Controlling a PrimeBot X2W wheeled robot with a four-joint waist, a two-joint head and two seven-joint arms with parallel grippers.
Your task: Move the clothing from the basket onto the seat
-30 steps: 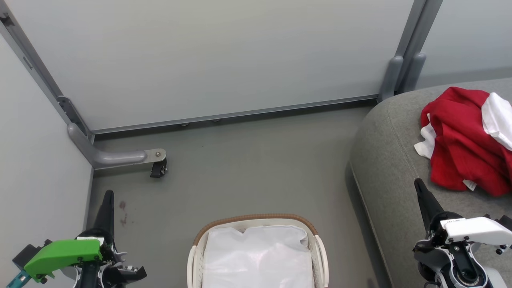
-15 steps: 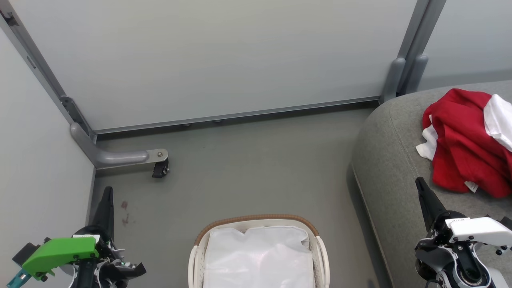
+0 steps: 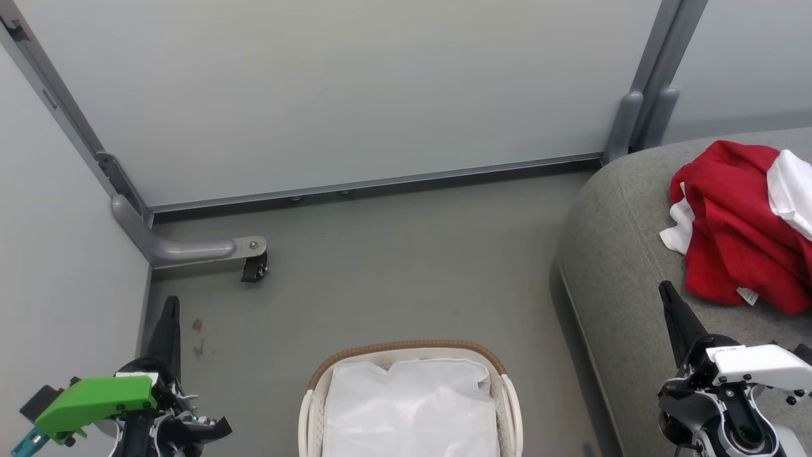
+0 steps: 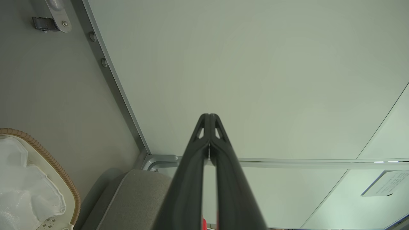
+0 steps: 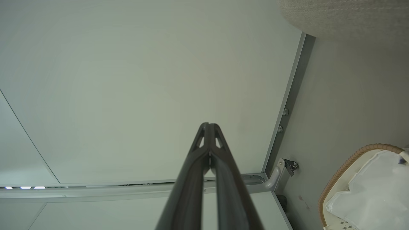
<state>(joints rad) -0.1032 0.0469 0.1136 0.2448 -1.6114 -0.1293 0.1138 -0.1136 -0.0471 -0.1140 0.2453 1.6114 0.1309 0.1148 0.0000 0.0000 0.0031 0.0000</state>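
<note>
The red clothing (image 3: pixel 736 235) with white panels lies crumpled on the grey seat (image 3: pixel 622 254) at the right. The white basket (image 3: pixel 406 349) with its tan rim stands on the floor at bottom centre, holding a white plastic liner (image 3: pixel 409 406). My left gripper (image 3: pixel 170 303) points up at the lower left, fingers pressed together with nothing between them; the left wrist view shows it (image 4: pixel 209 115) shut against a pale wall. My right gripper (image 3: pixel 664 289) rises over the seat's front edge, below the clothing, also shut on nothing (image 5: pixel 208 124).
Pale partition panels (image 3: pixel 355 89) wall in the back and left. A grey partition foot (image 3: pixel 190 249) with a black caster (image 3: pixel 254 270) juts onto the floor at the left. Grey floor (image 3: pixel 406 260) lies between basket, wall and seat.
The head view shifted slightly between one second ago and half a second ago; since then it holds still. Both grippers keep their places and stay shut.
</note>
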